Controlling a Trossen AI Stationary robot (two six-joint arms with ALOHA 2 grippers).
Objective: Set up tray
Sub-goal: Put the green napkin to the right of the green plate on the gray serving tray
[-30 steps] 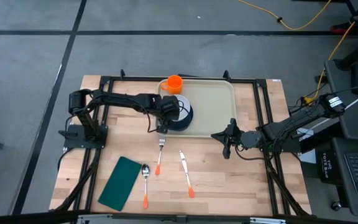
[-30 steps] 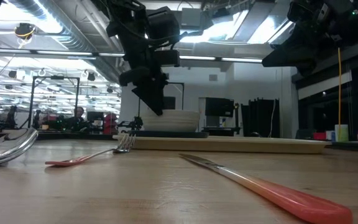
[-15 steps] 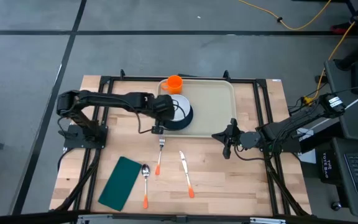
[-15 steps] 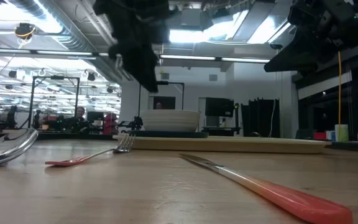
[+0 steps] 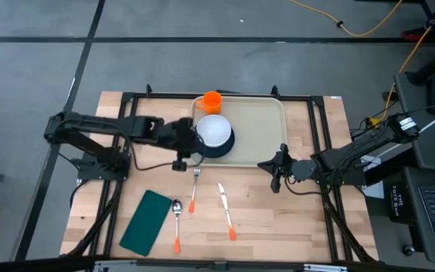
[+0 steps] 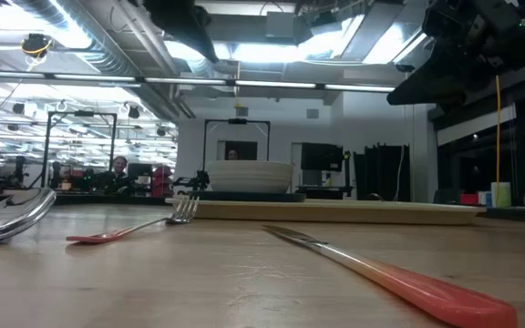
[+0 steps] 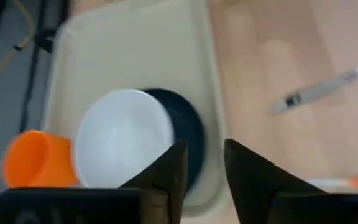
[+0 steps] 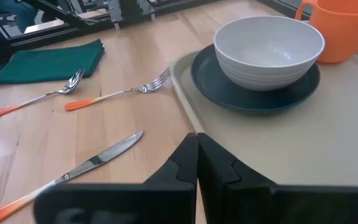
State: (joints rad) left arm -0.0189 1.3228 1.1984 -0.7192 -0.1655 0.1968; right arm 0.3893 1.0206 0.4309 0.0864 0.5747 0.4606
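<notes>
The beige tray (image 5: 257, 125) lies at the table's far middle. On its left part the dark teal plate (image 5: 226, 146) carries a white bowl (image 5: 214, 130), and an orange cup (image 5: 212, 100) stands at the far left corner. My left gripper (image 5: 180, 160) hangs over bare wood just left of the tray, slightly open and holding nothing; its wrist view looks onto the bowl (image 7: 124, 138), plate (image 7: 188, 130) and cup (image 7: 36, 158). My right gripper (image 5: 276, 172) is shut and empty, at the tray's near right edge (image 8: 291, 143).
On the near wood lie a fork (image 5: 194, 186), a knife (image 5: 226, 210) and a spoon (image 5: 177, 221), all with orange handles, and a dark green napkin (image 5: 147, 221) at the near left. Black frame rails run along the table's left and right sides.
My left gripper has drawn back from the plate and bowl toward the table's left edge and risen to the top of the low view. The bowl, half covered by it before, now shows whole on the plate. My right arm has kept still.
</notes>
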